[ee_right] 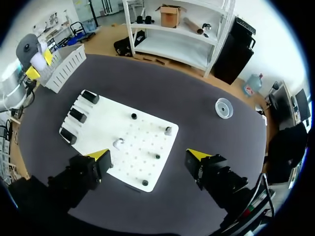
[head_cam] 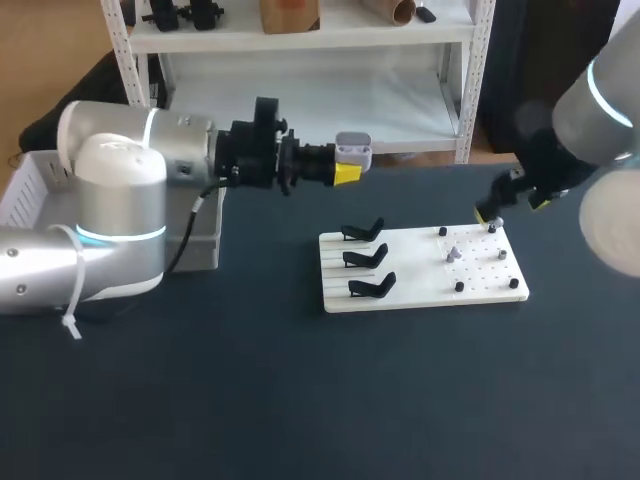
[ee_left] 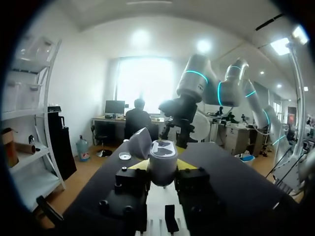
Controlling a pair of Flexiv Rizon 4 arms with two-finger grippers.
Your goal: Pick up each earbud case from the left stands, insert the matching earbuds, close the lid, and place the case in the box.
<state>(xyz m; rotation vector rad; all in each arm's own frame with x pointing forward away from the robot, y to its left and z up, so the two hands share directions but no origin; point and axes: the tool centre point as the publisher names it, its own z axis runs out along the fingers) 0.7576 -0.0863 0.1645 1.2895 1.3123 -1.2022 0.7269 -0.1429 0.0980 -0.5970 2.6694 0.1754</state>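
Earbud case (head_cam: 353,151), lid open, is clamped in your left gripper (ee_left: 163,166), held aloft, clear of three empty stands (head_cam: 365,257). Your right gripper (ee_right: 148,154) hangs wide open, holding nothing, over the earbuds (ee_right: 118,143); inserting, closing and boxing are left

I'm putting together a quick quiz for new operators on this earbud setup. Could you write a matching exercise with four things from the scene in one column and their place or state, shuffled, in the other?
Things
1. earbud case
2. right claw
3. three black stands
4. white box

Place or state
A. empty, on the white board
B. open, above the board's right end
C. at the left edge of the table
D. lid open, gripped in the left claw

Pairs: 1-D, 2-B, 3-A, 4-C
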